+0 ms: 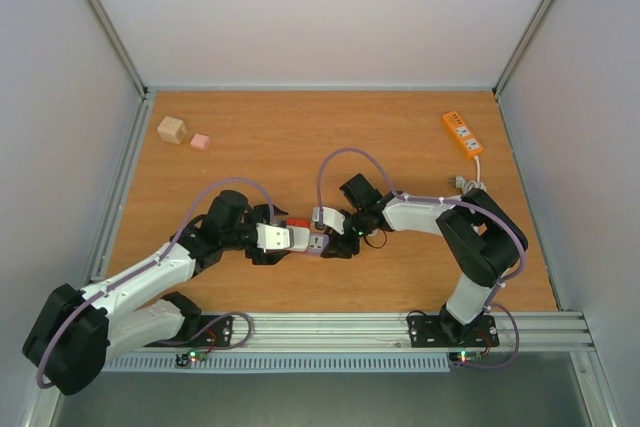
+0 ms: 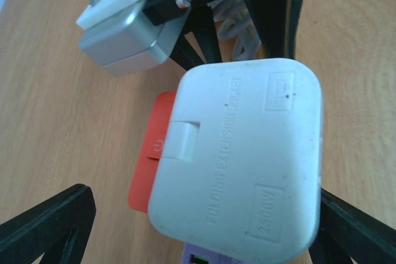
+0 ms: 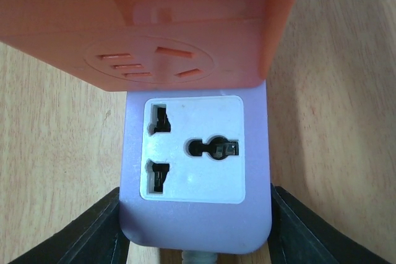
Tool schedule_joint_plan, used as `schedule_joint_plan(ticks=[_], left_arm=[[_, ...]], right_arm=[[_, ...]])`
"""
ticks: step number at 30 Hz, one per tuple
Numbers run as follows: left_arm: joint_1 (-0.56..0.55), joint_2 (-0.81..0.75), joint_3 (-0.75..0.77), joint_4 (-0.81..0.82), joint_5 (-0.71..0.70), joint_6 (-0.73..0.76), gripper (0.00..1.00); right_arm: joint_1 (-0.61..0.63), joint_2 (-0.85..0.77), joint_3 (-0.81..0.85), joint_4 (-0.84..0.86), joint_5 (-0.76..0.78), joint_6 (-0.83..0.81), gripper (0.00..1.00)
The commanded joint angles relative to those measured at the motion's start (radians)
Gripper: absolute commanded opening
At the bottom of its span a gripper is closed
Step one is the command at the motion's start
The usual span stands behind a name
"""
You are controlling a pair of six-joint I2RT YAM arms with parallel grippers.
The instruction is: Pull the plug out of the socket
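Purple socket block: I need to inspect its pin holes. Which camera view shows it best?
Right wrist: the purple socket block faces the camera up close, all three pin holes clear. Left wrist shows only a purple edge beneath the white adapter; top external shows it tiny.

The plug adapter [image 3: 195, 227] is lilac with a white face; the extension socket [image 2: 241, 159] touching it is white with an orange-red front; the desk [image 1: 300, 137] under it is orange-brown woodgrain.
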Motion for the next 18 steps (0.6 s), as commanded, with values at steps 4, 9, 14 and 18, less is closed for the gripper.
schedule_joint_plan(ticks=[4,9,14,18], left_arm=[[-0.011,-0.014,-0.04,0.222,0.007,0.012,0.88],[-0.011,-0.013,-0.005,0.172,0.02,-0.009,0.77],[-0.011,-0.001,0.049,0.075,0.073,-0.015,0.69],[-0.009,0.002,0.08,0.021,0.105,-0.037,0.65]], right_arm=[[0.016,0.028,-0.038,-0.067,0.037,0.04,0.5],[0.015,0.029,-0.039,-0.064,0.04,0.044,0.47],[0.016,0.027,-0.039,-0.064,0.04,0.044,0.46],[0.016,0.029,-0.041,-0.059,0.043,0.046,0.46]])
